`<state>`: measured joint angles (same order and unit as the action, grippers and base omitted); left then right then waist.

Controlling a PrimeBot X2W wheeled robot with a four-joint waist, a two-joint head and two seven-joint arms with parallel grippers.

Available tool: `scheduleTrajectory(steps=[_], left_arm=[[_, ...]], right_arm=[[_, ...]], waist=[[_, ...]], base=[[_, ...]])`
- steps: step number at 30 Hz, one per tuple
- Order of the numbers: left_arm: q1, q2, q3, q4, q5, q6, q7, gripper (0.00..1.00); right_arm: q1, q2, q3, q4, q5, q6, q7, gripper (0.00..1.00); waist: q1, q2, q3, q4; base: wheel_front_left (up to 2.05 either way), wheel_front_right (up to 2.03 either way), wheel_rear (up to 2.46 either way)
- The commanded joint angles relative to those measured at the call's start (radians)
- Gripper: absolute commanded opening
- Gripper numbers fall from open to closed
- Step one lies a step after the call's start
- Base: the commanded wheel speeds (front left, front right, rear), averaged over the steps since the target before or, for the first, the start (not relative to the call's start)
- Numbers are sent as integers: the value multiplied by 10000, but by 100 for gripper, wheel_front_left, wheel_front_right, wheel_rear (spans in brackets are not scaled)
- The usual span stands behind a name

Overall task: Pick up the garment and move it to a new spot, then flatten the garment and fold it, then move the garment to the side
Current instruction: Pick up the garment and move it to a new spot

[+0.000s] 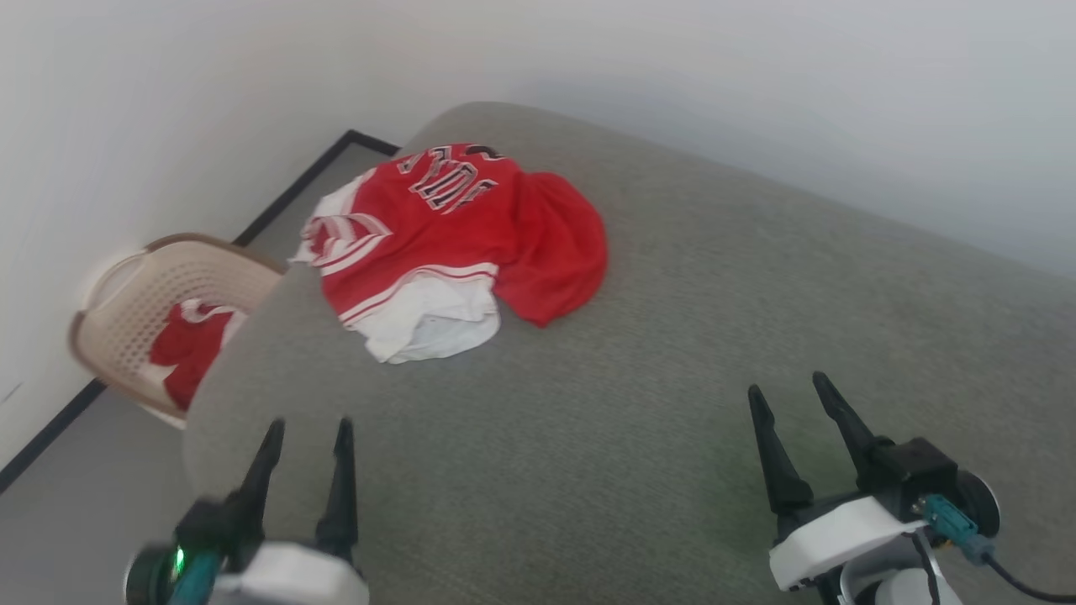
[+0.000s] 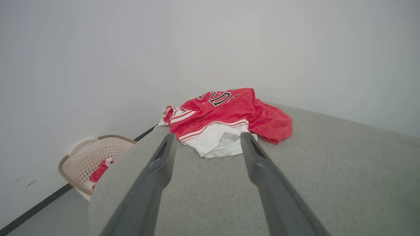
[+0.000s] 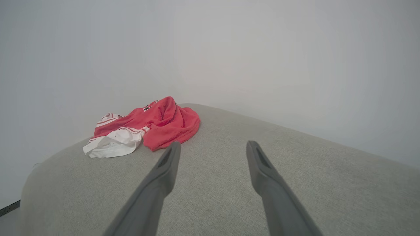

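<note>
The garment (image 1: 454, 239), a red jersey with white sleeves, striped trim and black lettering, lies crumpled at the far left of the grey cushioned surface (image 1: 672, 378). It appears ahead in the left wrist view as the garment (image 2: 229, 118) and at the left in the right wrist view as the garment (image 3: 147, 127). My left gripper (image 1: 308, 428) hovers open near the front left edge, well short of the garment. My right gripper (image 1: 786, 385) stands open at the front right, with nothing between its fingers.
A beige perforated basket (image 1: 134, 294) holding another red-and-white cloth (image 1: 189, 349) sits on the floor to the left of the surface, by the white wall. A black strip runs along the base of the wall. The grey surface stretches bare to the right.
</note>
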<state>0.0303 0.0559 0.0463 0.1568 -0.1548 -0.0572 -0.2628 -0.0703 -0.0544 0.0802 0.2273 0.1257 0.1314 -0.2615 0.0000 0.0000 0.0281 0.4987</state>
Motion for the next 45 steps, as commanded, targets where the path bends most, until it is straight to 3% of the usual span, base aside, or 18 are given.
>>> scheduleTrajectory(steps=[1, 6, 10, 16, 19, 22, 26, 35, 45], left_arm=[[-433, 155, -28, 265, 229, -123, -31, 100], [-2790, 412, 471, 1543, -310, -525, -31, 100], [-4738, 1164, 1114, 3135, -846, -653, -31, 100], [-6976, 2777, 1790, 6013, -1615, -725, 130, 100], [-7720, 3510, 1900, 7280, -2095, -730, 970, 100], [-8290, 4029, 1533, 8319, -2565, -738, 2489, 100], [-8810, 4754, 1133, 9334, -2593, -729, 4076, 100], [-9284, 4594, 579, 10983, -2487, -666, 6524, 100], [-9188, 4273, 406, 11342, -2682, -706, 6980, 100]], right_arm=[[-94, 13, 28, -117, -87, -13, -50, 100], [-651, -257, 107, -337, -189, -15, -44, 100], [-1233, -318, 60, -486, -53, -15, -44, 100], [-1666, -154, -31, -535, 188, -13, -44, 100], [-1690, -72, -45, -531, 326, -13, -44, 100], [-1750, 3, 55, -562, 392, -13, -44, 100], [-1957, 38, 264, -609, 408, -13, -44, 100], [-2474, 29, 691, -835, 332, -13, -44, 100], [-2289, -13, 690, -1140, 241, -14, -44, 100]], waist=[[0, 0, 340, -494], [0, 0, 1491, -1798], [0, 0, 2416, -2868], [0, 0, 3181, -4137], [0, 0, 3349, -4582], [0, 0, 3522, -4858], [0, 0, 3840, -5083], [0, 0, 4505, -5401], [0, 0, 4717, -5523]], base=[[0, 0, 0], [0, 0, 0], [0, 0, 0], [0, 0, 0], [0, 0, 0], [0, 0, 0], [0, 0, 0], [0, 0, 0], [0, 0, 0]])
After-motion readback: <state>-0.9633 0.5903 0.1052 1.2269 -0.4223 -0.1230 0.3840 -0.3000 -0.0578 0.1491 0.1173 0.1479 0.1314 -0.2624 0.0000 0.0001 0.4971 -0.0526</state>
